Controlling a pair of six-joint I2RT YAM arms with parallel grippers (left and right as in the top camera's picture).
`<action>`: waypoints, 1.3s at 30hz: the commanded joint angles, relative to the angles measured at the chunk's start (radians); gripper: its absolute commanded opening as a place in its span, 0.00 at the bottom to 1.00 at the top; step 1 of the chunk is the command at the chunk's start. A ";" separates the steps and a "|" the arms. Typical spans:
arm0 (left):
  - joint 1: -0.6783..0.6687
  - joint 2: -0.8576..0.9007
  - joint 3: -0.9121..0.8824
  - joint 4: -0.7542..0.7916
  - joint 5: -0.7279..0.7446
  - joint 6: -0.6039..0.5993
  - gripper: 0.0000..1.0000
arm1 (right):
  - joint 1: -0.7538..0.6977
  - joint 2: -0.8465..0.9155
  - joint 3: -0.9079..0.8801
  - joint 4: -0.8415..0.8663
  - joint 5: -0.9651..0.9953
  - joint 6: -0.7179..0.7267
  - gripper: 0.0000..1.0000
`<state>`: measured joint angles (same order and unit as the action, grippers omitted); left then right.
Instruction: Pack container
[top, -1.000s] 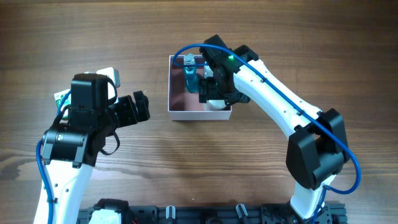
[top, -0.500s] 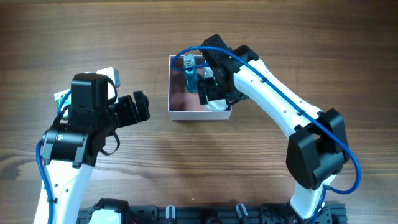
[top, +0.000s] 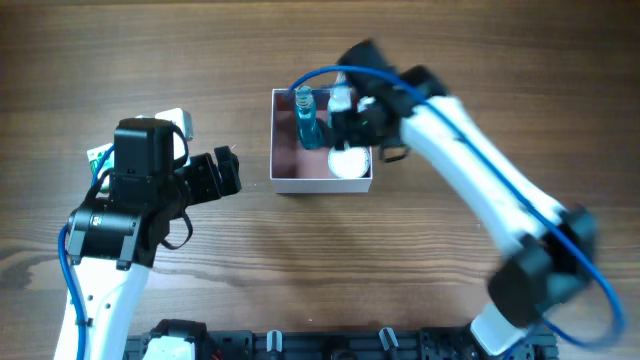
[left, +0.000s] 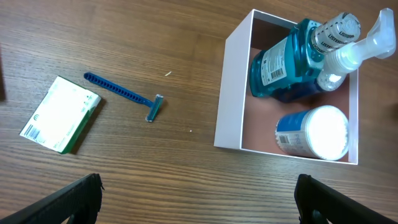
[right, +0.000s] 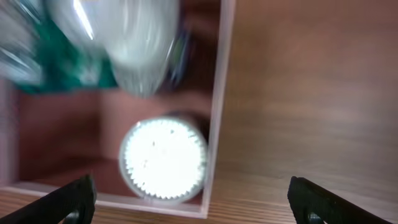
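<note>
Near mid-table, the container (top: 320, 184) holds a Listerine bottle (left: 280, 62), spray bottle (left: 348, 53) and white-capped jar (left: 314, 130). Right gripper (right: 189, 202) hangs over it, jaws wide, empty; left gripper (left: 199, 196) sits well apart, also wide.

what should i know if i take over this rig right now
Left gripper: open, empty, over the table left of the container.
Right gripper: open, empty, above the container's right side.
Done: blue mouthwash bottle, spray bottle and white-lidded jar are in the container.
Left: blue razor and green-and-white packet lie on the table outside it; probably they go in next.
</note>
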<state>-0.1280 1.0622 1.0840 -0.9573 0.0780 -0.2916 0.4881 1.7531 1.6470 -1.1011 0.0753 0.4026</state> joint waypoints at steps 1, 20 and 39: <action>0.001 0.002 0.021 0.002 0.019 -0.008 1.00 | -0.109 -0.220 0.046 -0.003 0.041 0.025 1.00; 0.281 0.431 0.389 -0.302 -0.168 0.189 1.00 | -0.631 -0.290 -0.013 -0.143 -0.138 -0.113 1.00; 0.303 0.865 0.240 0.006 -0.208 0.371 1.00 | -0.631 -0.269 -0.018 -0.161 -0.137 -0.116 1.00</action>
<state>0.1707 1.8942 1.3464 -0.9886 -0.1310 -0.0071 -0.1410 1.4727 1.6367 -1.2572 -0.0456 0.3038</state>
